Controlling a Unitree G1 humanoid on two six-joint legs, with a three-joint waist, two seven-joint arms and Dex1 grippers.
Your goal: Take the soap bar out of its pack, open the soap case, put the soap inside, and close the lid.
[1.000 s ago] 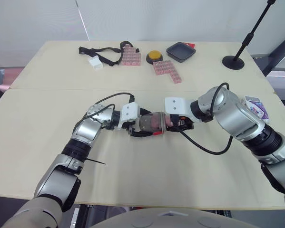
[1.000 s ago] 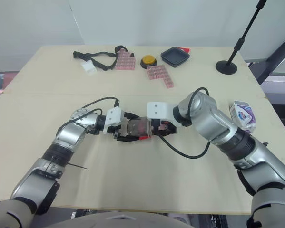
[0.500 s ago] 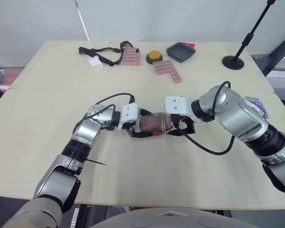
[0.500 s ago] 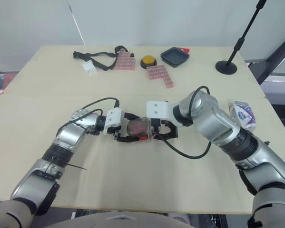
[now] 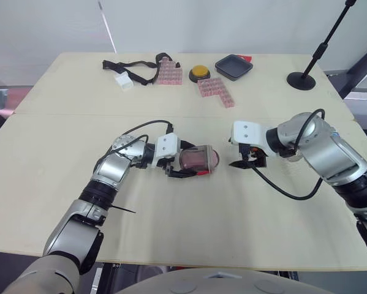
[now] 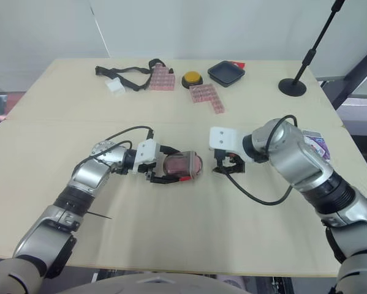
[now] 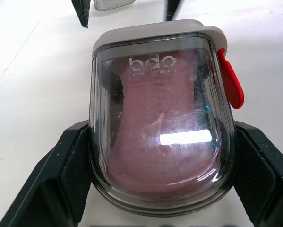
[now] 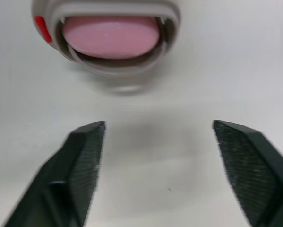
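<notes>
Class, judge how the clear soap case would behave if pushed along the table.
Probably stiff: the soap case looks undented, gripped by the left end effector. Likely slippery, given its glossy glare. Its rounded shell may rock.

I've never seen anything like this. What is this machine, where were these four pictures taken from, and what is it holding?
This is a humanoid robot with two arms, each ending in a black two-fingered pincer. The two wide pictures come from cameras on its head, looking down at a table. The two close-ups come from cameras on its wrists. The left pincer grips a clear soap case with a pink soap bar inside. The right pincer is open, empty and apart from the case. Along the table's far side lie a black strap, pink packs, a yellow button and a dark tray, with a stand's round base further right. The soap pack lies at the right edge, beside the right arm.
</notes>
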